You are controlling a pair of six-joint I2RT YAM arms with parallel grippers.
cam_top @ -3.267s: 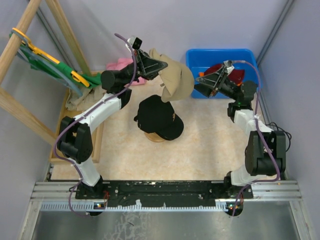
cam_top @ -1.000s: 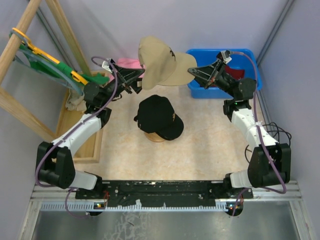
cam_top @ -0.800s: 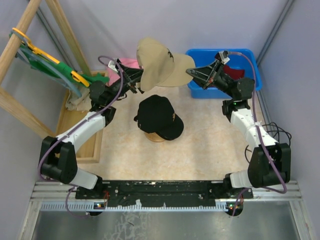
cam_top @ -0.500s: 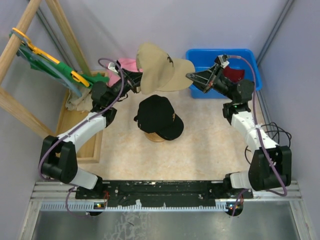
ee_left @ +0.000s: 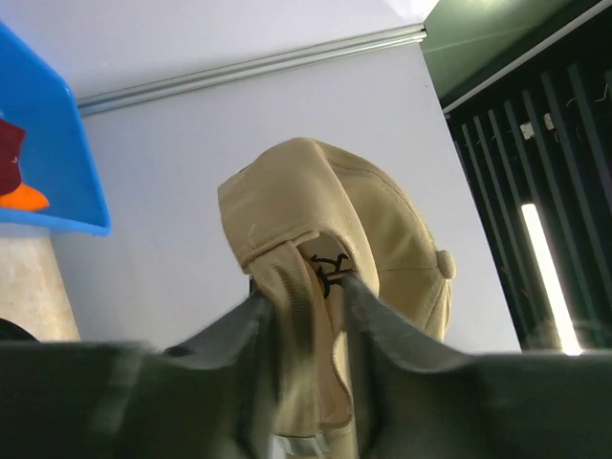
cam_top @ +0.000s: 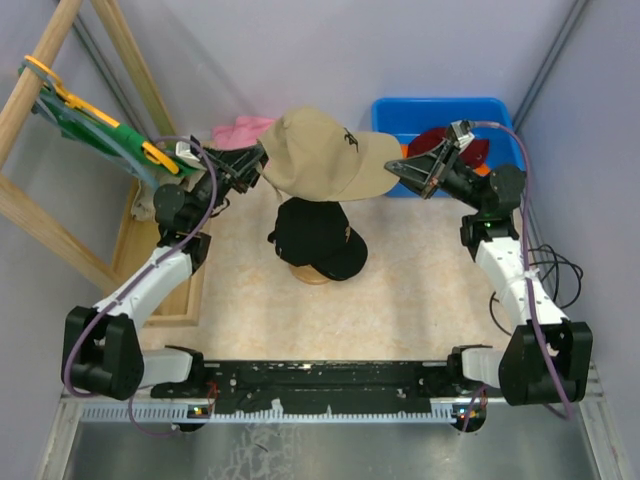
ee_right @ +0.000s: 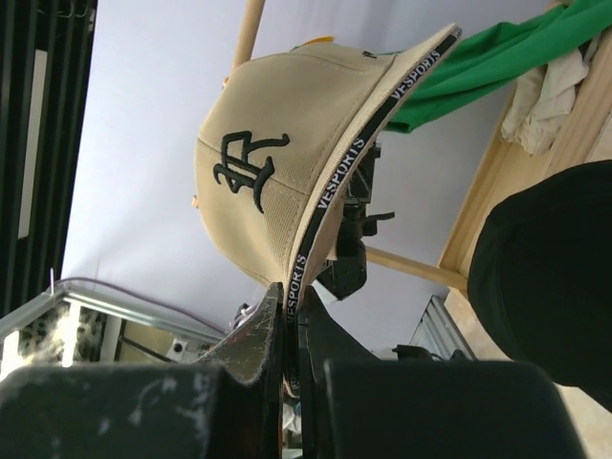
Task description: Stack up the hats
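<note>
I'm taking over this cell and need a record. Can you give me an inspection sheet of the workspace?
Surface: beige table.
Job's things: tan cap held aloft, not yet on black cap; dark red hat, orange hat in blue bin.
Clutter: pink cloth, green garment, yellow hanger.
Grippers: left gripper opening at the cap's strap, right gripper on its brim.
Cables: purple cable along each arm.
Surroundings: wooden frame at left.
</note>
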